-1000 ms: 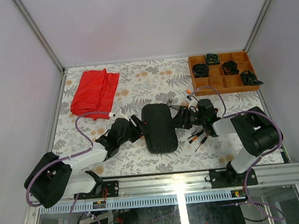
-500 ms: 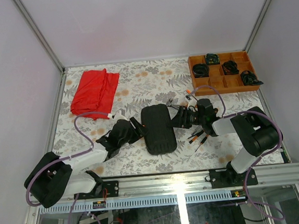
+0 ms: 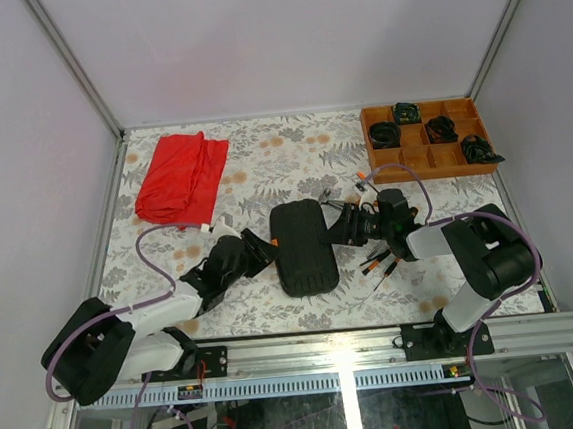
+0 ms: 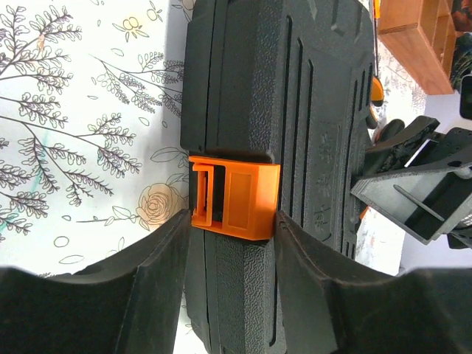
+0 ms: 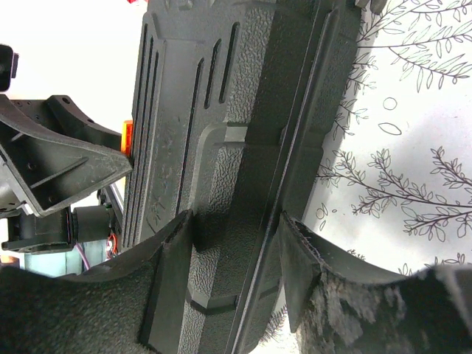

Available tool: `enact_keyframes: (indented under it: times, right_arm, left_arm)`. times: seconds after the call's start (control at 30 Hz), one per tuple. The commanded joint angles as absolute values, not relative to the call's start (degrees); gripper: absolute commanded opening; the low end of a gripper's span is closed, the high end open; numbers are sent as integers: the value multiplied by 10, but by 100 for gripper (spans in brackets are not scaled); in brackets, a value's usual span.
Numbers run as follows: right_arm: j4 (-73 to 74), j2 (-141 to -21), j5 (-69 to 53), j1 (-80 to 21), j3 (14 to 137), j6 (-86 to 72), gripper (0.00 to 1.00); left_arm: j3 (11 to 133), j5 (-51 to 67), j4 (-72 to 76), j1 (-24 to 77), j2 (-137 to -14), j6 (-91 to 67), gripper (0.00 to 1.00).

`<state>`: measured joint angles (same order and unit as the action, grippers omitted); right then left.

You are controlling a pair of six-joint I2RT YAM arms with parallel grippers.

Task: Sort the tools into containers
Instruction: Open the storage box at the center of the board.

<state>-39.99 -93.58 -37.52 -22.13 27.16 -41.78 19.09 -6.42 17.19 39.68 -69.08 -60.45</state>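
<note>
At the shut case, left hand pinches its orange latch, right hand clamps the right edge, screwdrivers beside it unsorted.

The case is black and pebbled, with ribbed grooves, and its latch is bright orange. My left fingers are black; my right fingers are black, one scuffed grey. The tabletop is white, printed with grey leaves and tan-orange flowers. The cloth at the far left corner is red. The tray at the far right corner is orange-brown, its bundles black. The screwdrivers are orange and black.
</note>
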Motion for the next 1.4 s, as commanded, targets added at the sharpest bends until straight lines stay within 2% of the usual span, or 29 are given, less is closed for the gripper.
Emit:
enact_keyframes:
  times: [0.0, 0.13, 0.53, 1.03, 1.37]
  right_arm:
    - [-274, -966, -313, -224, 250, -352, 40]
    - [-265, -962, -308, -225, 251, -349, 40]
    - [-242, -958, -300, -224, 263, -341, 41]
    - [-192, -955, -287, -224, 291, -318, 41]
    - [-153, -929, -309, -225, 344, -281, 45]
  left_arm:
    - [151, -70, 135, 385, -688, -605, 39]
    - [142, -69, 137, 379, -680, -607, 40]
    - [136, -66, 124, 376, -663, -600, 58]
    - [149, -114, 19, 376, -560, -581, 55]
    - [158, -88, 52, 375, -572, -552, 51]
